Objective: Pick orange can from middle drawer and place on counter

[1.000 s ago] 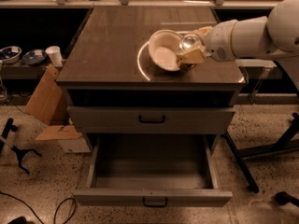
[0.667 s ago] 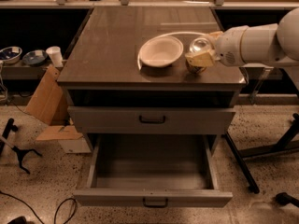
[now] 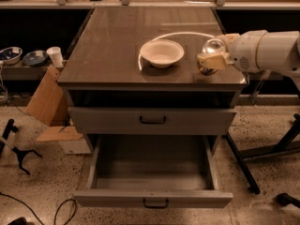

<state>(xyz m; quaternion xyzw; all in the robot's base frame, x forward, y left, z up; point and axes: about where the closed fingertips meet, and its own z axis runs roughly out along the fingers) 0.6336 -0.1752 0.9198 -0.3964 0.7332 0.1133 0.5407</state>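
Gripper (image 3: 212,60): at the right of centre in your frame, coming in from the right edge on a white arm (image 3: 269,50). Its fingers are clamped around the orange can (image 3: 215,46). One beige pad lies across the can's side.

Orange can: upright, silver top showing, over the front right corner of the counter (image 3: 117,46). It is close to both the front and right edges. You cannot tell whether its base touches the surface.

White bowl (image 3: 161,53): on the counter just left of the can, apart from it, inside a bright ring reflection (image 3: 187,33).

Counter, remainder: bare surface runs to the left and to the upper part of the frame.

Closed drawer (image 3: 108,121): directly below the counter's front edge.

Middle drawer (image 3: 152,198): pulled well out toward the bottom of the frame, its grey inside exposed.

Surroundings: dark stand legs (image 3: 241,163) on the floor at lower right, cardboard (image 3: 44,97) and a paper cup (image 3: 55,56) at left.
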